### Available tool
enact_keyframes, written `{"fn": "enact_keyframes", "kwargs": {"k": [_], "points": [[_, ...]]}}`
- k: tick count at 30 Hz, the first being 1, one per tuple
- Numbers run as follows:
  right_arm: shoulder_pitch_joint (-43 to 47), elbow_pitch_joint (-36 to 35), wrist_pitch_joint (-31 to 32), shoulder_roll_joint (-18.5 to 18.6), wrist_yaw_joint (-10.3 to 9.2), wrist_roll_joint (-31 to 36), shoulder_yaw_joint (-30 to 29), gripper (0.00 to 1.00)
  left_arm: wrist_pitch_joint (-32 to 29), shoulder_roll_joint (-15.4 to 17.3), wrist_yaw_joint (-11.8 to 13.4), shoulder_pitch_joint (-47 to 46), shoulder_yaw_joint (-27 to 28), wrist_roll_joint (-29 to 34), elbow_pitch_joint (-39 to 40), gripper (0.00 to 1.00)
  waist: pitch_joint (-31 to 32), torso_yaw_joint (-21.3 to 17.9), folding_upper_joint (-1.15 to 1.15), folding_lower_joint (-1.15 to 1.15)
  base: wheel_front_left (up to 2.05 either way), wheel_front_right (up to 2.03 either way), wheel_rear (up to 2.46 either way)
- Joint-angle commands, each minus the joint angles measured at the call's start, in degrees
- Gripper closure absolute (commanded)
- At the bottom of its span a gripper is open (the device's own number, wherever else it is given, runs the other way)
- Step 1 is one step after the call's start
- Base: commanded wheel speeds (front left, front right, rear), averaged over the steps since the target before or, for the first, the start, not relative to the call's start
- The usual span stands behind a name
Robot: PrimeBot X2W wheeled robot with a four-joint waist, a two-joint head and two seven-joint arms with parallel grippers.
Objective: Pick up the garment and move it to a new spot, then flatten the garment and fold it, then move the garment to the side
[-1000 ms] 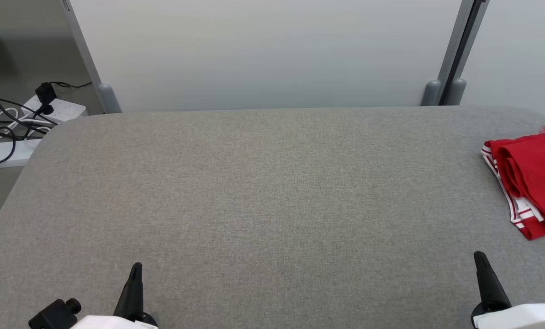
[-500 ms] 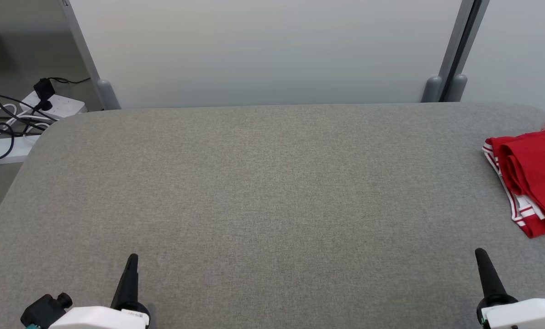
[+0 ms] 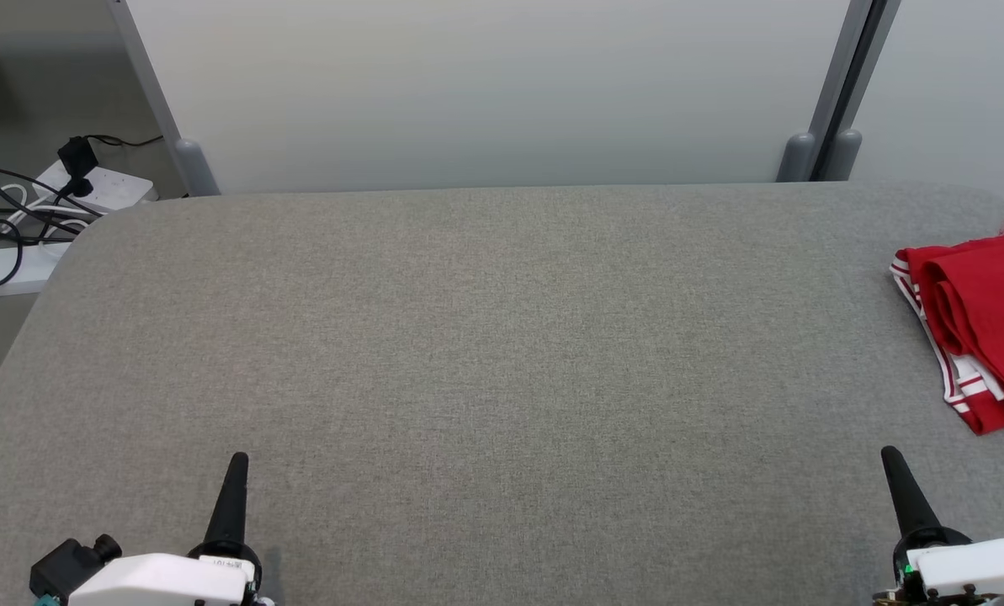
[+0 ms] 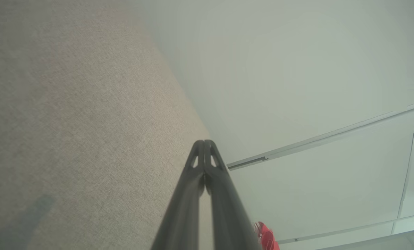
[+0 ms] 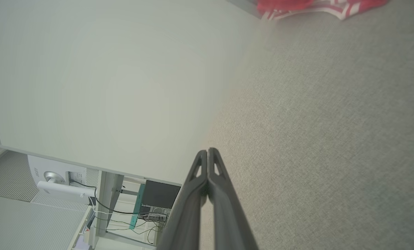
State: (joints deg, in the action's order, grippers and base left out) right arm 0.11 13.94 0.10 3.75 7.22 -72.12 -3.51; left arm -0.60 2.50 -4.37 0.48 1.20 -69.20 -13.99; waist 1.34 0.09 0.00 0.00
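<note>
The garment (image 3: 977,324), red with red-and-white striped trim, lies folded at the right edge of the grey table (image 3: 502,353), partly cut off by the head view's border. A strip of the garment (image 5: 318,6) shows at the top of the right wrist view, and a small red bit of the garment (image 4: 266,238) peeks out beside the fingers in the left wrist view. My left gripper (image 3: 237,461) is shut near the table's front left, holding nothing. My right gripper (image 3: 889,454) is shut at the front right, a short way in front of the garment, holding nothing.
A pale partition wall (image 3: 485,93) with grey posts (image 3: 813,156) runs along the table's far edge. Power strips and tangled cables (image 3: 22,219) lie on the floor beyond the table's left corner.
The head view has shifted slightly, so the table's far edge sits higher in the picture. Both grippers stay shut low at the front; the garment lies where it was.
</note>
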Motion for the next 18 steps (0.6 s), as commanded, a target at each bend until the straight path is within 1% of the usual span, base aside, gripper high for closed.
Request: {"fn": "enact_keyframes", "kwargs": {"k": [1,11,18], "points": [[-3.25,-1.12,0.92,0.42,0.2,-1.88,0.2,1.0,-0.7,0.3,-0.69,-3.45,1.96,-2.28,1.07,1.0,-0.08,0.0,0.0,0.0,0.0,0.0,0.0],[-4.11,-0.78,2.42,0.11,0.22,-7.11,-0.64,1.0,-2.18,0.32,-1.38,-4.37,2.92,-8.16,0.75,1.0,-0.49,-0.03,0.0,0.0,0.0,0.0,0.0],[-4.87,-0.47,3.75,-0.16,0.24,-11.77,-1.39,1.0,-3.5,0.34,-2.0,-5.19,3.77,-13.41,0.46,1.0,-0.85,-0.05,0.0,0.0,0.0,0.0,0.0]]}}
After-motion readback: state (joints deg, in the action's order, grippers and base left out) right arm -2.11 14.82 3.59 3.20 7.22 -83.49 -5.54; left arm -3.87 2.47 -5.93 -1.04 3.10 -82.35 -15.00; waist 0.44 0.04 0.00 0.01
